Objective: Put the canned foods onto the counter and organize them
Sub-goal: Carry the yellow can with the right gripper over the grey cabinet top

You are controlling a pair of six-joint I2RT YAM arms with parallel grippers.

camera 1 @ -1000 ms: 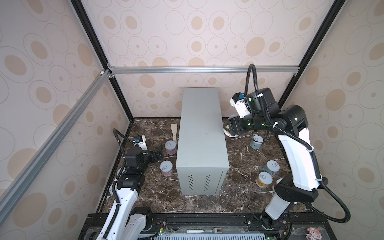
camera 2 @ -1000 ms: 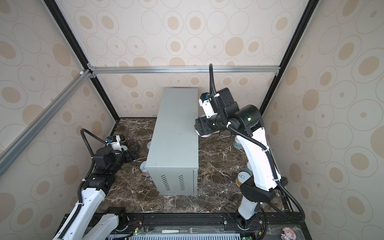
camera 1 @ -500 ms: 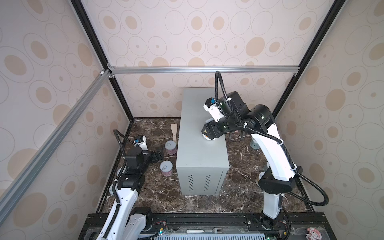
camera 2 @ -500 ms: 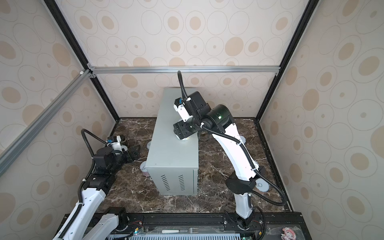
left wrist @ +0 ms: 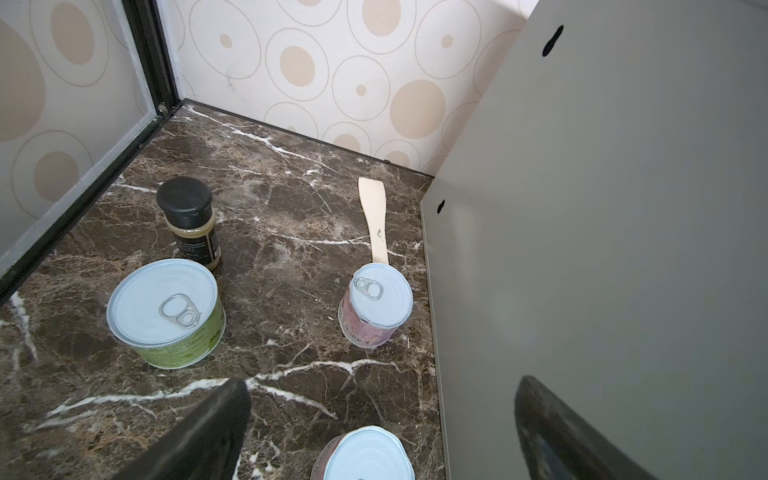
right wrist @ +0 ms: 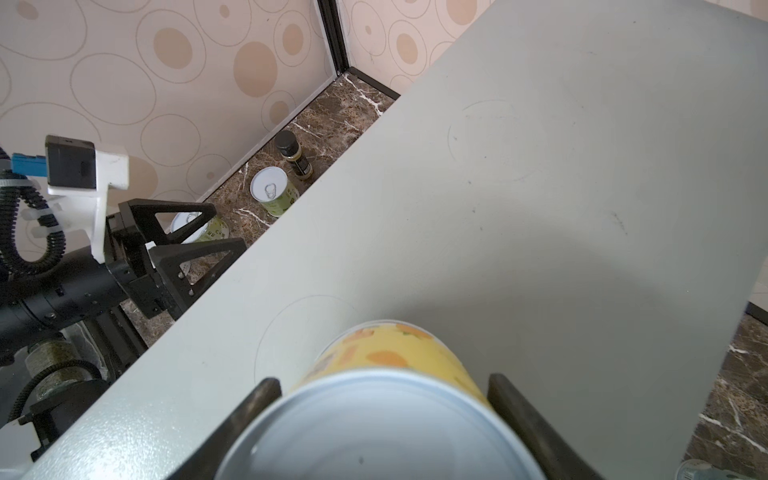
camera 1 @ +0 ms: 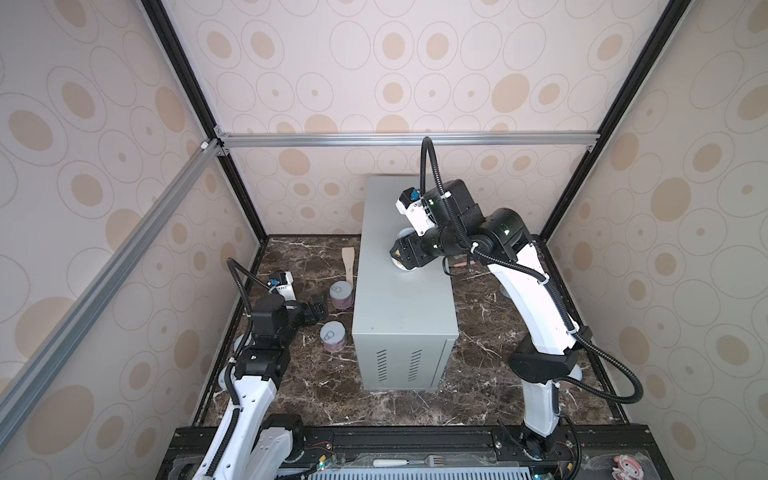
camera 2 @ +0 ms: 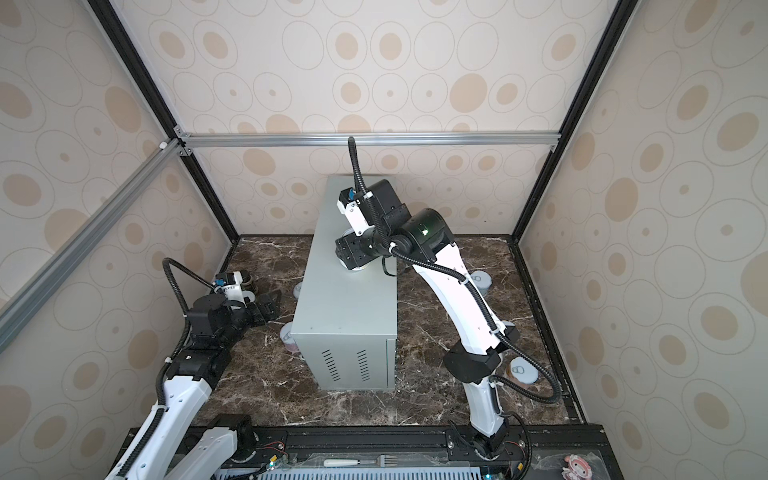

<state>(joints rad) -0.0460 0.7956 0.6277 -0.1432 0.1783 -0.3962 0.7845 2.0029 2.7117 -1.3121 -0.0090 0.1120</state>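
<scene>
- Yellow can (right wrist: pixel 386 349) stands near the middle of the counter (camera 1: pixel 401 307) top.
- Right claw (right wrist: pixel 382 380) flanks it closely; grasping or released cannot be told.
- Left claw (camera 1: pixel 318 311) released, empty, near two pink cans (camera 1: pixel 340 294) on the marble floor (camera 1: pixel 311 249), left of the counter.

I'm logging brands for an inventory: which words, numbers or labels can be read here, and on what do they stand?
No text is legible.
Pale print on the dark-capped bottle: too small to read.
Label print on the green can: blurred.
Fine print on the pink can: blurred.
Label of the yellow can: only orange fruit pictures, no words visible.
Sides and top of the counter: no marking seen.
</scene>
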